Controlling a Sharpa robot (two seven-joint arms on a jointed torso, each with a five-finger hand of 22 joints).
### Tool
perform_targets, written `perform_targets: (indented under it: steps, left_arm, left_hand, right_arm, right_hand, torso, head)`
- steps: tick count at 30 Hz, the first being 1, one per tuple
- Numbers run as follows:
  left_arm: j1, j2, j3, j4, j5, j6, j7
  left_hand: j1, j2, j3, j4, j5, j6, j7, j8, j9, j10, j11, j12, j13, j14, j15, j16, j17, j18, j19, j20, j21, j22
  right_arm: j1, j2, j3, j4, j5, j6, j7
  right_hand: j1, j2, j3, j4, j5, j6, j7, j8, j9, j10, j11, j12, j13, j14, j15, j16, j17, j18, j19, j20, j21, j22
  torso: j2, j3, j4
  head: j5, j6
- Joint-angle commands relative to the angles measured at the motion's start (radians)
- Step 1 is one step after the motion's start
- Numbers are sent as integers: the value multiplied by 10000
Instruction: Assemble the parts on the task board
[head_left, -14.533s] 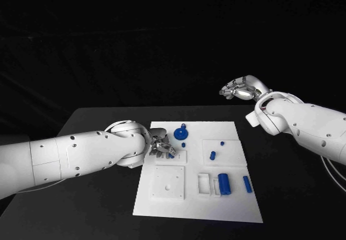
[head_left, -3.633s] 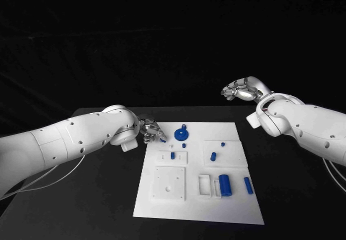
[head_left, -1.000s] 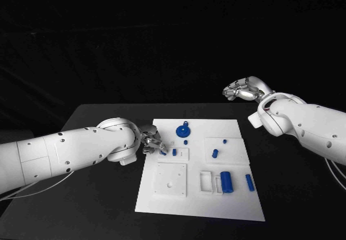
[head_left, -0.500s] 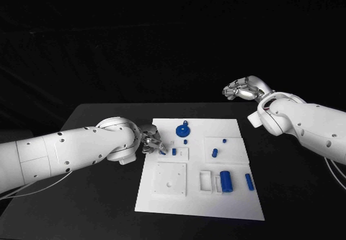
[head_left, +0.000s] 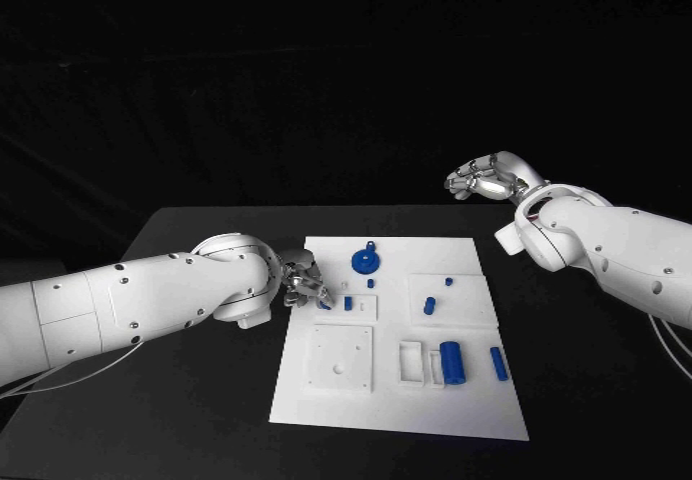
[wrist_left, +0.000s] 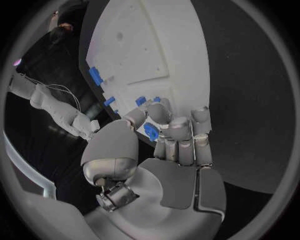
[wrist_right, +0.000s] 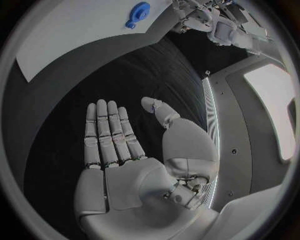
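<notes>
The white task board (head_left: 397, 420) lies in the middle of the black table. My left hand (head_left: 306, 285) is at its left edge, beside a small white block (head_left: 351, 310) with a blue peg (head_left: 348, 302) in it. In the left wrist view the left hand (wrist_left: 169, 135) pinches a small blue part (wrist_left: 150, 132) between thumb and fingers, just over the board (wrist_left: 156, 45). My right hand (head_left: 488, 180) hangs high above the table's far right corner, its palm (wrist_right: 119, 165) flat, its fingers straight and holding nothing.
On the board lie a blue disc with a handle (head_left: 366, 262), short pegs (head_left: 430, 304), a thick blue cylinder (head_left: 453, 362) and a thin blue bar (head_left: 499, 363). A white square block (head_left: 342, 358) and a small white frame (head_left: 411, 362) stand near the front.
Since 3.6 s ago my left hand has moved from the board's far left corner to the small white block. Over the last second it has stayed put. The right arm has not moved.
</notes>
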Motion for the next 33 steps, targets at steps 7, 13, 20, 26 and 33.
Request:
perform_targets:
  steps: [7,13,20,26,33]
  left_arm:
    - [-79,89,-77,-129,-46,441,-255]
    - [-77,198,-75,-208,-52,473,-266]
    - [-75,291,-74,-216,-105,776,-321]
    - [-74,300,-74,-204,-141,884,-346]
    - [-74,309,-74,-156,-146,869,-330]
  left_hand:
    - [-331,177,-82,305,-507,1083,-505,143,-16,-40,-58,142,38,4,-118,105,33,-74,45,-1190,33,26]
    - [-365,187,-75,358,-571,1078,-507,158,-26,-48,-61,152,38,0,-121,109,33,-67,45,-1193,30,29]
    - [-323,209,-44,334,-561,1078,-514,174,-31,-48,-69,166,42,4,-125,120,38,-55,45,-1201,33,36]
    - [-295,171,-43,285,-564,1077,-517,189,-37,-48,-71,182,46,7,-127,133,44,-51,45,-1202,40,46]
    - [-285,106,-65,238,-582,1079,-517,206,-43,-49,-72,197,51,6,-127,144,48,-49,44,-1201,47,56]
  right_arm:
    - [-5,0,6,17,-20,101,86]
    - [-5,0,6,19,-20,96,87]
    - [-5,1,6,31,-20,105,84]
    - [-8,0,6,23,-20,106,84]
    - [-13,-4,6,31,-20,103,88]
  right_hand:
    - [-29,23,-8,53,72,-58,-21,-4,-12,-33,33,-36,-11,-66,-9,63,-20,68,-108,1,-12,12]
    - [-29,25,-7,60,133,-59,-20,-1,-15,-34,33,-37,-11,-68,-8,67,-26,68,-110,3,-11,15]
    - [-27,25,-6,64,177,-61,-20,1,-17,-35,33,-38,-10,-70,-8,71,-30,68,-112,3,-10,16]
    - [-27,23,-6,65,202,-61,-20,2,-18,-35,33,-38,-10,-71,-8,73,-33,68,-113,3,-9,17]
    - [-27,21,-7,66,213,-62,-20,3,-19,-35,34,-38,-10,-72,-7,74,-35,68,-114,4,-9,18]
  torso:
    - [0,15,3]
    - [-2,13,-4]
    - [0,11,-7]
    - [2,13,3]
    - [2,6,2]
  head:
    - [2,10]
    - [4,3]
    - [-13,-16]
    - [-23,-26]
    - [-34,-31]
